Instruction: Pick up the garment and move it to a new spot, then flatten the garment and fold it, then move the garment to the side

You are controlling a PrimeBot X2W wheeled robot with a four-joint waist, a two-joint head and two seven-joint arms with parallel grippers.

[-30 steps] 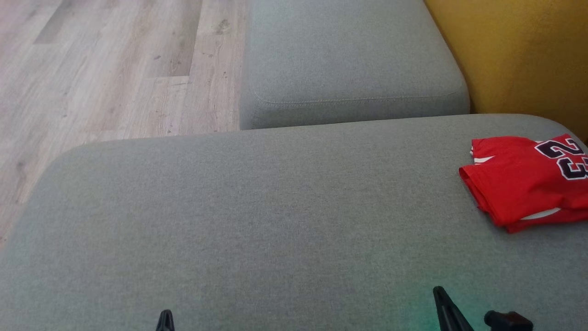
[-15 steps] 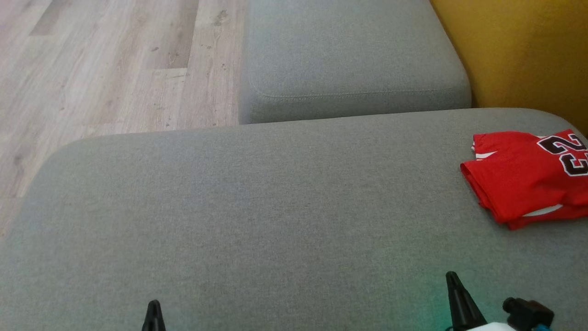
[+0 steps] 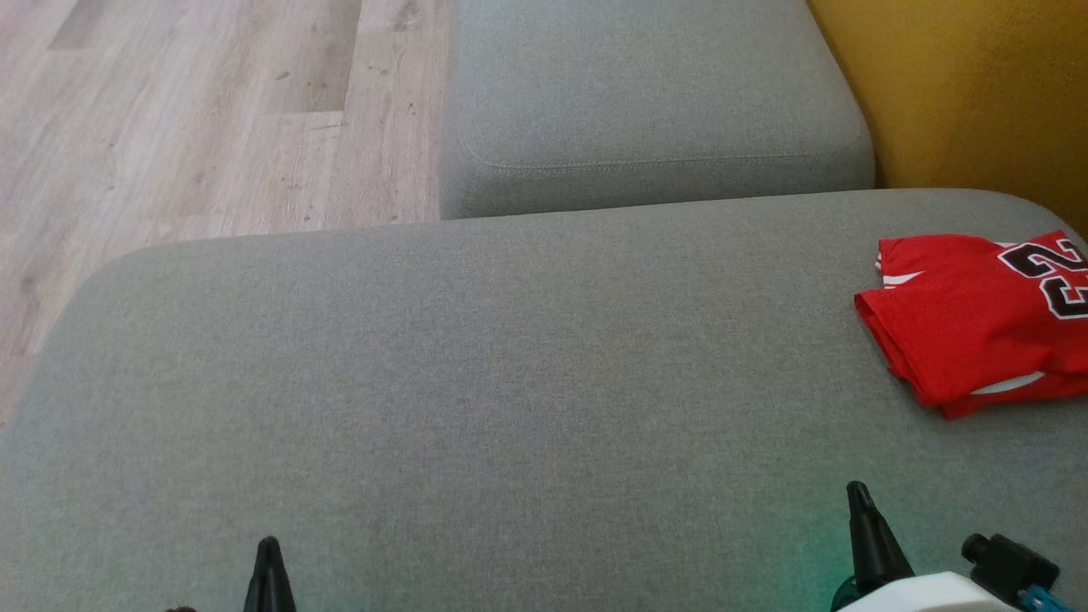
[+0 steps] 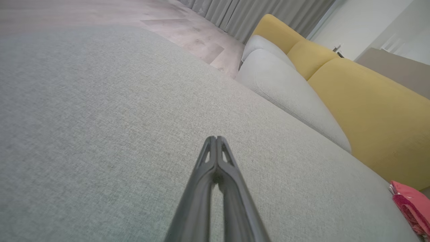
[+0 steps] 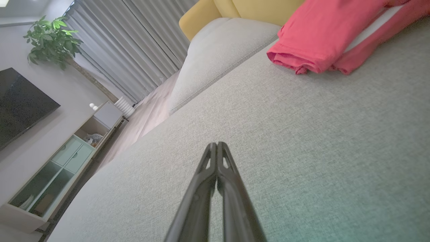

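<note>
While both arms sit low over the seat, I enter the following from my station.

Item 1, garment (image 3: 965,327): red jersey with dark numerals, folded into a compact stack. It lies at the right edge of the head view on the grey seat cushion (image 3: 476,382), partly cut off by the frame. In the right wrist view it sits at the upper right, rolled fold edge facing the fingers. Nothing touches it.

Item 2, left gripper (image 3: 269,551): bottom edge, left of centre. Fingers pressed together with nothing between them, well apart from the garment.

Item 3, right gripper (image 3: 858,495): bottom edge, lower right. Fingers likewise closed and empty; the nearer of the two to the garment, yet clear of it.

Item 4, surroundings: second grey cushion (image 3: 646,93) at top centre, yellow backrest (image 3: 977,93) at upper right, wood floor (image 3: 195,127) at upper left.

Assessment: fold and set-aside look done to me.

Hazards, as I judge them:
- A right-arm sweep toward the upper right could catch the rolled edge and spill the layers open.
- A push could slide the stack against the backrest.
- Closed tips carried low could drag on the cushion weave.
</note>
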